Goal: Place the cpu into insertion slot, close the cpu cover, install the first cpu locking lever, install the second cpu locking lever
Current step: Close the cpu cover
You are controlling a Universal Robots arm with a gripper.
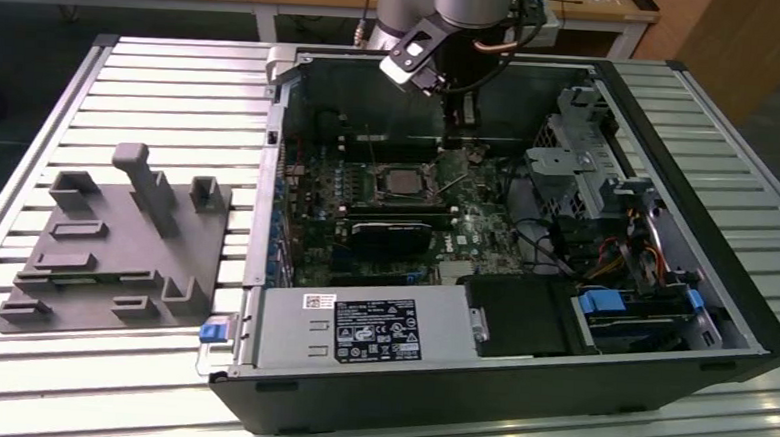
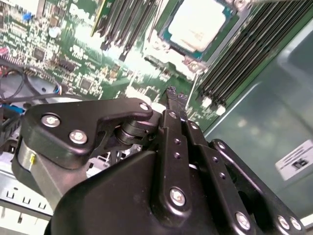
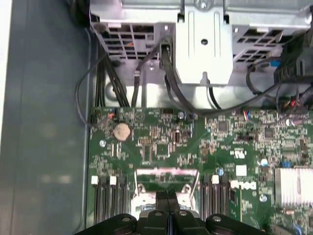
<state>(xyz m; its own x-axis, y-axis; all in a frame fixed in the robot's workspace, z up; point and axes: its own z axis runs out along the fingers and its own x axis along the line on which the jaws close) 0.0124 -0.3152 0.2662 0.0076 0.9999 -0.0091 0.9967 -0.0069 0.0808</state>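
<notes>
Second wrist view: dull silver square cpu [image 2: 198, 23] lies seated in the metal-rimmed insertion slot [image 2: 164, 38] of the green circuit board. The black tool [image 2: 173, 93], fingers pressed together, hangs just beside it, seemingly addressing a thin metal lever [image 2: 192, 87].

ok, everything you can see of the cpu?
The cpu is a small flat square chip with a pale silver-grey metal top. It is seated flat in the insertion slot on the green board. The slot's metal rim edges it and dark memory slots flank it. The hand sits apart, not touching.
</notes>
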